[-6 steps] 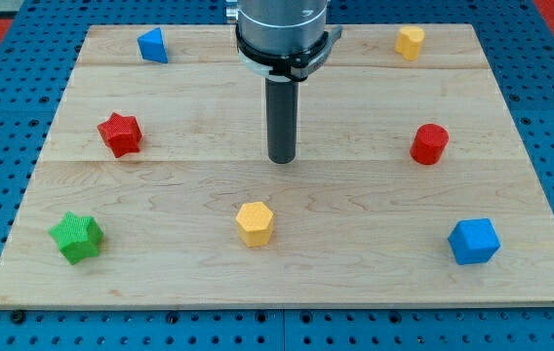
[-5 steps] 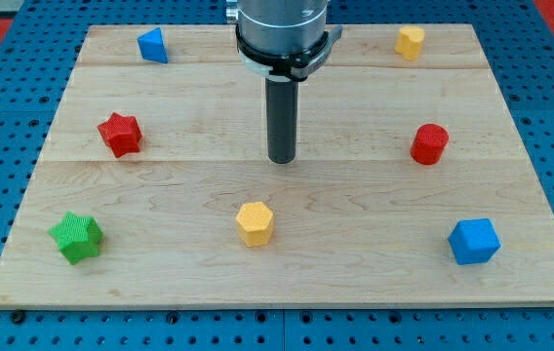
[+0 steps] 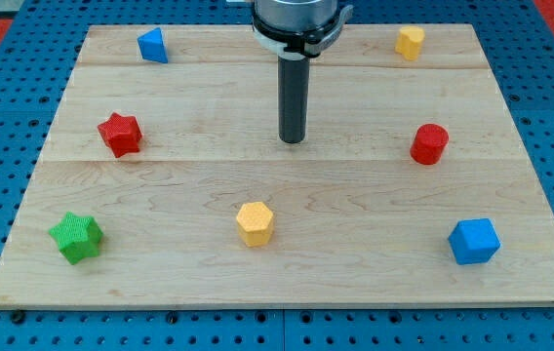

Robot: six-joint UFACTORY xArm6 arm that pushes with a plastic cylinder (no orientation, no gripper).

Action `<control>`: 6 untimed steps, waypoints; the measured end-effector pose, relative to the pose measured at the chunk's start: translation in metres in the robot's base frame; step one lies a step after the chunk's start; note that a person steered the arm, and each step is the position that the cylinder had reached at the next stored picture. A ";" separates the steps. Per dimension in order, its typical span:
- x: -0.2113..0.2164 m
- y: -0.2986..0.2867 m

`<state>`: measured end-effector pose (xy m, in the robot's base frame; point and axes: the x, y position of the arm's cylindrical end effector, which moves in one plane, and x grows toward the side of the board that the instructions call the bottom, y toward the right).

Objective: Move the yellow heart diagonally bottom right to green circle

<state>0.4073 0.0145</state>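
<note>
The yellow heart (image 3: 411,42) sits near the view's top right corner of the wooden board (image 3: 160,283). My tip (image 3: 293,140) stands on the board near its middle, well to the left of and below the heart. A red cylinder (image 3: 429,144) lies to the tip's right. No green circle shows; the only green block is a green star (image 3: 75,237) at the bottom left.
A yellow hexagon (image 3: 255,223) lies below the tip. A red star (image 3: 119,134) sits at the left, a blue block (image 3: 152,45) at the top left, a blue cube (image 3: 474,241) at the bottom right.
My tip has moved a little up and to the right. No block has moved.
</note>
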 end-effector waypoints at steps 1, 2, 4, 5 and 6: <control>-0.002 0.000; -0.002 0.003; -0.002 0.015; -0.006 0.015; -0.007 0.015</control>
<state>0.4006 0.0295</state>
